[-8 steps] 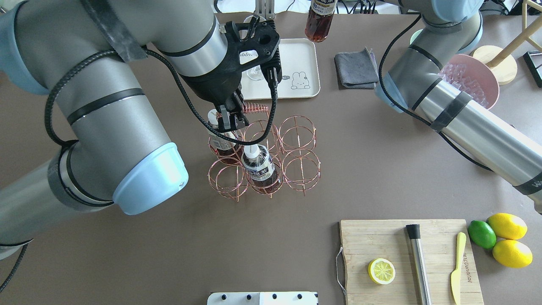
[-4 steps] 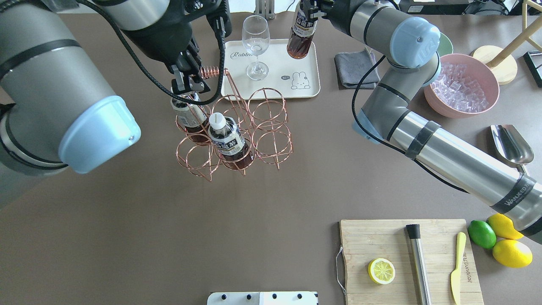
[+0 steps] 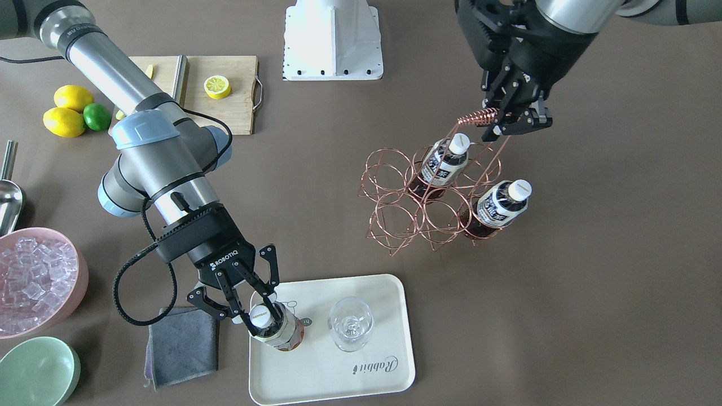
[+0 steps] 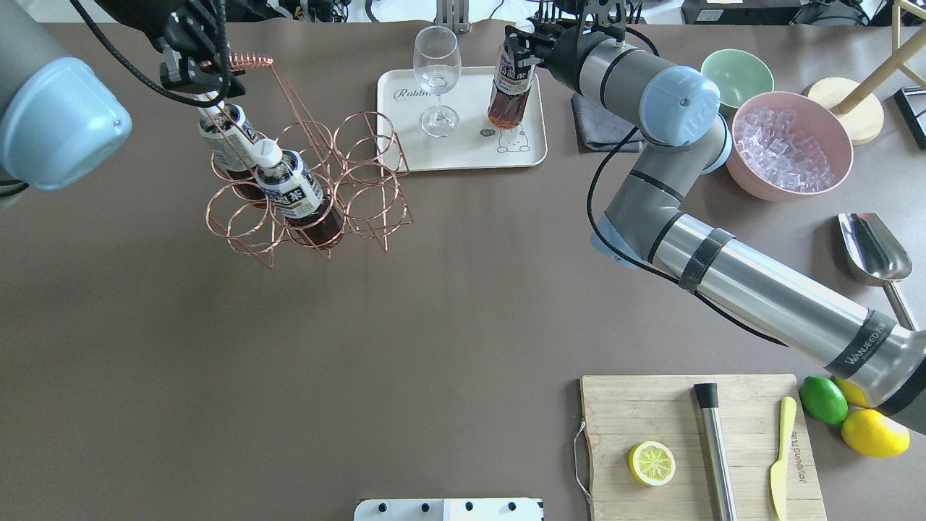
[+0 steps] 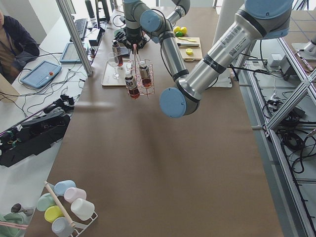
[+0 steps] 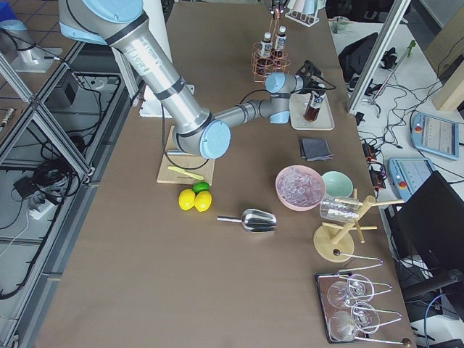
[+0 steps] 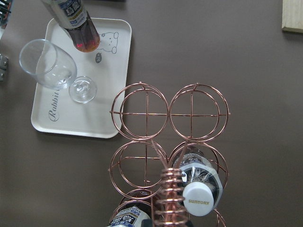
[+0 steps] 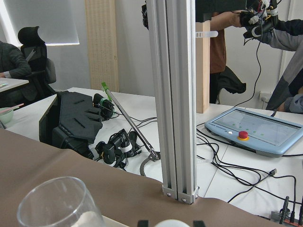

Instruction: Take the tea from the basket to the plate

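One tea bottle point(image 3: 285, 335), pinched by my right gripper point(image 3: 261, 313), is over the far plate point(image 3: 338, 372); my left gripper point(image 3: 509, 122) pinches the basket's point(image 3: 427, 198) coiled handle point(image 3: 476, 118).

the basket point(image 4: 333, 170) was glossy copper-toned metal wire; the plate point(image 4: 463, 148) looked smooth, matt cream; the tea bottle point(image 4: 510, 94) clear glossy plastic; the table point(image 4: 434, 304) matt brown.

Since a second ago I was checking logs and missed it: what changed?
The left tool, gripping the coiled handle, carried the wire basket leftward and away from the robot. The right tool brought its tea bottle down to the cream tray, beside the rabbit. The two bottles stay in the basket; wine glass unmoved.
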You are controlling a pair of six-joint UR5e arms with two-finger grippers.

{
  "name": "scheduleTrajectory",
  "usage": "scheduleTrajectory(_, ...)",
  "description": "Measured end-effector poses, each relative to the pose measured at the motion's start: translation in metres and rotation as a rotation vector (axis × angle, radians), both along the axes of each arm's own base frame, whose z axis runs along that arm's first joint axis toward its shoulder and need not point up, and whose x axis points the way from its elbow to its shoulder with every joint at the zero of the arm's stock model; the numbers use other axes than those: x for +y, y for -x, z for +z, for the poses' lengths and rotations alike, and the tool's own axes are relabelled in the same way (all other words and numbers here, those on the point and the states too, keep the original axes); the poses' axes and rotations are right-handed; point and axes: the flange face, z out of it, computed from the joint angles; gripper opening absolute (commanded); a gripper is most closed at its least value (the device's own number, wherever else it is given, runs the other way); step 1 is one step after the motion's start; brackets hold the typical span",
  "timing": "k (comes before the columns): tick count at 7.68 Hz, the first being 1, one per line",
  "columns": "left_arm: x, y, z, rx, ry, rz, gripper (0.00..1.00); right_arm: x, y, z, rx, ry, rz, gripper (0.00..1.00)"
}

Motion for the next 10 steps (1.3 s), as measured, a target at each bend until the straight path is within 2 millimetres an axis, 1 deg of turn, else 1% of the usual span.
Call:
scheduleTrajectory(1,-0.020,0.025,0.019,-0.021,-0.012,0.009,0.00,0.001,0.004,0.003,0.005,0.005,-0.006,0.00)
scheduleTrajectory(2,-0.038,0.050,0.038,-0.045,-0.029,0.021,0.00,0.003,0.007,0.004,0.008,0.007,-0.012,0.19)
scheduleTrajectory(3,-0.053,0.075,0.059,-0.069,-0.041,0.029,0.00,0.005,0.011,0.004,0.009,0.008,-0.018,0.99)
scheduleTrajectory(7,-0.101,0.163,0.149,-0.147,-0.059,0.068,0.00,0.008,0.016,0.004,0.012,0.013,-0.021,1.00)
scheduleTrajectory(9,-0.120,0.203,0.192,-0.170,-0.038,0.078,0.00,0.008,0.015,0.003,0.011,0.011,-0.021,1.00)
scheduleTrajectory(10,-0.124,0.219,0.214,-0.176,-0.018,0.081,0.00,0.009,0.015,0.000,0.006,0.009,-0.022,1.00)
